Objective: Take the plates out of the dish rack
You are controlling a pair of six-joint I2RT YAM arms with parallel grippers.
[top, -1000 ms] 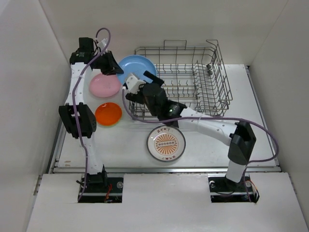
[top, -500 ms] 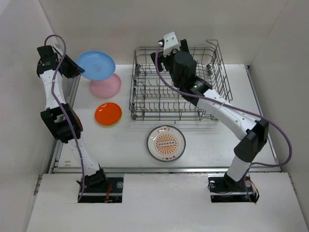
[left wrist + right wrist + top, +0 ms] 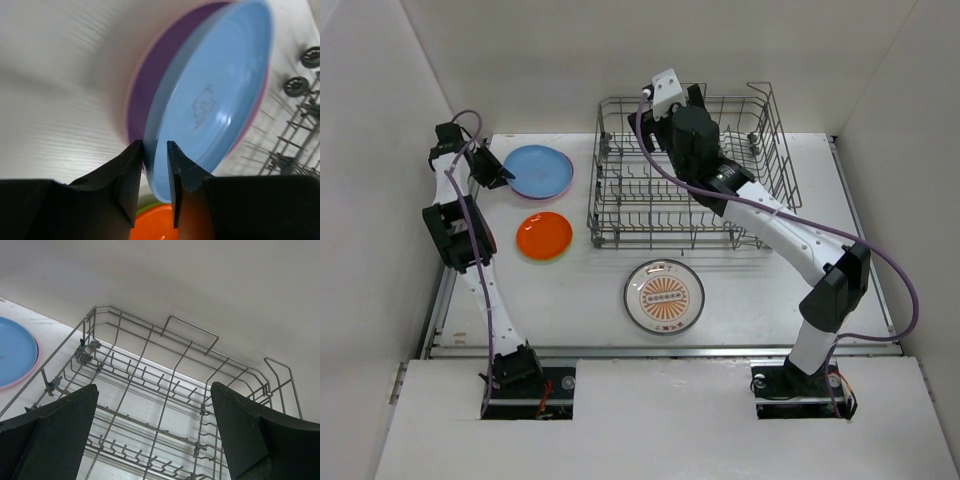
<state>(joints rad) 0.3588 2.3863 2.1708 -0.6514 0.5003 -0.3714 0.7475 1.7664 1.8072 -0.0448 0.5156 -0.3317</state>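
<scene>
My left gripper (image 3: 498, 172) (image 3: 154, 145) is opening at the near rim of the blue plate (image 3: 541, 171) (image 3: 210, 100). The blue plate lies tilted on the pink plate (image 3: 142, 85), whose edge shows under it (image 3: 525, 193). The orange plate (image 3: 544, 235) (image 3: 155, 225) lies in front of them, with a lime green edge (image 3: 149, 202) showing at it. The white sunburst plate (image 3: 664, 296) lies in front of the dish rack (image 3: 692, 180) (image 3: 150, 390). No plates show in the rack. My right gripper (image 3: 658, 125) (image 3: 154, 386) hangs wide open and empty above the rack's back left part.
White walls close in on the left, back and right. The rack's raised wire handles (image 3: 190, 330) stand near the back wall. The blue plate also shows at the left of the right wrist view (image 3: 15, 355). The left arm's links (image 3: 455, 230) stand along the left wall.
The left arm has carried the blue plate from the rack's left end out to the left and lowered it onto the pink plate. The right arm rose and moved back and right from above the rack's left end.
</scene>
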